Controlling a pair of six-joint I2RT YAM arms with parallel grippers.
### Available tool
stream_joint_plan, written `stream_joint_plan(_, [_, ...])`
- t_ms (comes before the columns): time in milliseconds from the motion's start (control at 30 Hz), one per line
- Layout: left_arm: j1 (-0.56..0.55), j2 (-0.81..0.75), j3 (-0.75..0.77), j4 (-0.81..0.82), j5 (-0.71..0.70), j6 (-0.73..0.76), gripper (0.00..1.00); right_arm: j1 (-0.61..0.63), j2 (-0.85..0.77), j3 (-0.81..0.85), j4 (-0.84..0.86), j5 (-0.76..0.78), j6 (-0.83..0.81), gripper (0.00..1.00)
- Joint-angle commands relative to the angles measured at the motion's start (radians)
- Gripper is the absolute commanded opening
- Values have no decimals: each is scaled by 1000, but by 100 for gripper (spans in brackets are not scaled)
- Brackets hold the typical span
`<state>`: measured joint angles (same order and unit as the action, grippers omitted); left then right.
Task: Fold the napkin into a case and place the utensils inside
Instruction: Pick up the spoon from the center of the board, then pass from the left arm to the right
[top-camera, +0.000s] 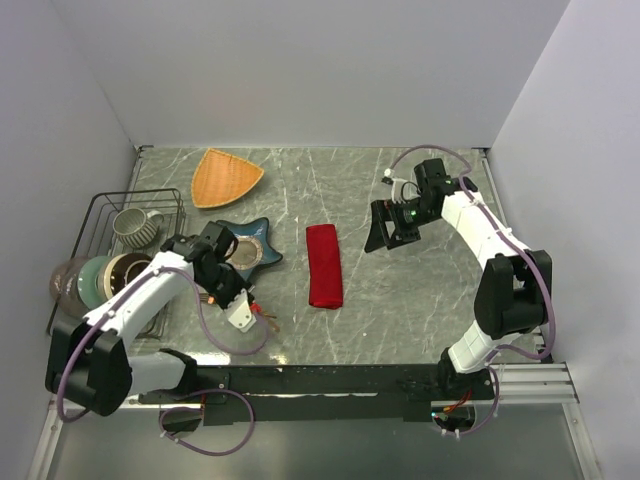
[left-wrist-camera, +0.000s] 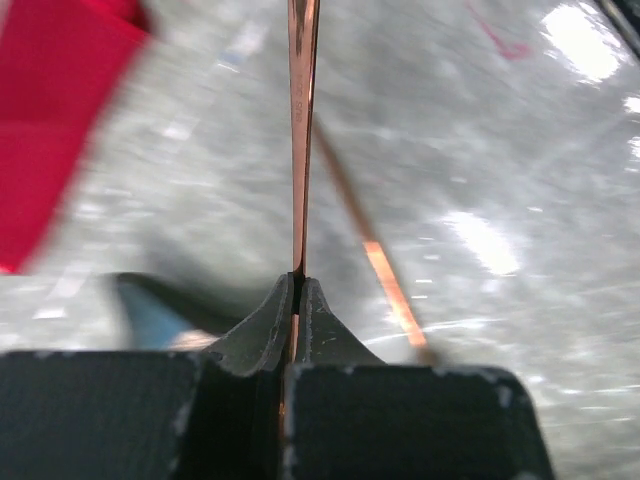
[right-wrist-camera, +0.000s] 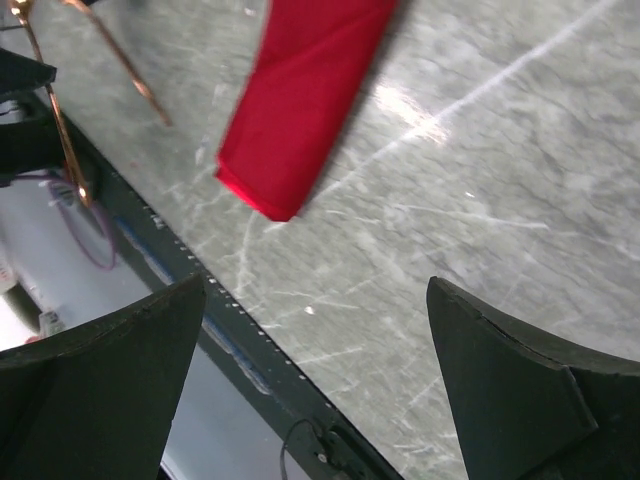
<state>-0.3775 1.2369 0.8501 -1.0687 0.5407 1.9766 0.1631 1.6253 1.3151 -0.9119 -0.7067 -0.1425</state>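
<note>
The napkin (top-camera: 323, 265) is a bright red cloth folded into a narrow, long rectangle in the middle of the table. It also shows in the left wrist view (left-wrist-camera: 55, 110) and the right wrist view (right-wrist-camera: 300, 90). My left gripper (top-camera: 246, 314) is left of the cloth's near end. In its wrist view it (left-wrist-camera: 298, 285) is shut on a thin copper utensil (left-wrist-camera: 300, 140) that points straight ahead. A second copper utensil (left-wrist-camera: 368, 245) slants beside it; whether it is also held is unclear. My right gripper (top-camera: 385, 230) is open and empty, right of the cloth's far end (right-wrist-camera: 318, 340).
An orange triangular plate (top-camera: 226, 176) lies at the back left. A blue star-shaped dish (top-camera: 247, 248) sits beside my left arm. A wire rack (top-camera: 100, 205) at the left holds a mug (top-camera: 135, 226) and bowls (top-camera: 95, 275). The table's black front rail (right-wrist-camera: 250, 370) is near.
</note>
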Motion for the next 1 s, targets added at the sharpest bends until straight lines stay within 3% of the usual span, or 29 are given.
stream_joint_plan(0, [-50,-63,104,-48,146,51,1,-5,4,78,-57,-149,-25,100])
stream_joint_plan(233, [-165,-126,158,438,96,-252,1,90,25,113,-35,-399,70,100])
stream_joint_plan(533, [-210,64,428,360,44,-446,1,179,-27,219,104,-197,118,95])
stream_joint_plan(700, [-254,64,397,431,7,-443,1,217,11,276,33,-264,106,90])
stream_joint_plan(967, [-291,90,411,412,-21,-489,1,301,-15,306,15,-91,52,92])
